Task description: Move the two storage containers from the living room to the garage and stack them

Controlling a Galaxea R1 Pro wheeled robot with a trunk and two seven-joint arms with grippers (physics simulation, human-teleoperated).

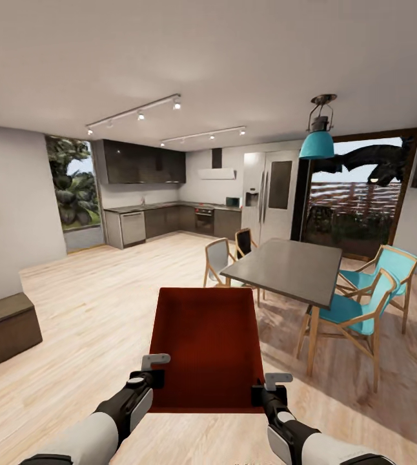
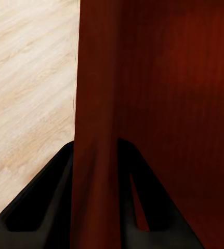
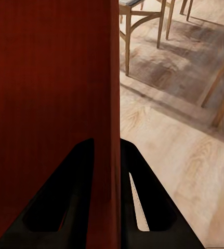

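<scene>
Orange-red storage container (image 1: 208, 349) is carried in the air in front of the robot, above the light wood-plank floor (image 1: 99, 303), open side up, its inside empty. Left gripper (image 1: 153, 378) is clamped on the container's left wall near the near corner; in the left wrist view the two dark fingers (image 2: 44, 207) sit one on each side of the thin red wall (image 2: 93, 155), narrow, touching it. Right gripper (image 1: 264, 392) does the same on the right wall near the near corner; the right wrist view has the wall (image 3: 112, 104) running between the fingers (image 3: 148, 202), floor and chair legs beyond. Both forearms reach forward from the bottom edge of the head view. Just beyond the container, to the right, stands a grey dining table (image 1: 292, 265) with wooden legs, two teal chairs (image 1: 370, 303) on its right side and a pale chair and a dark one on its far left side. A teal pendant lamp (image 1: 317, 143) hangs above the table. Dark low bench (image 1: 5, 329) sits against the left wall. Kitchen counters (image 1: 170, 221) with dark cabinets line the far wall, fridge (image 1: 270, 194) to their right, big window (image 1: 357, 194) at far right.
</scene>
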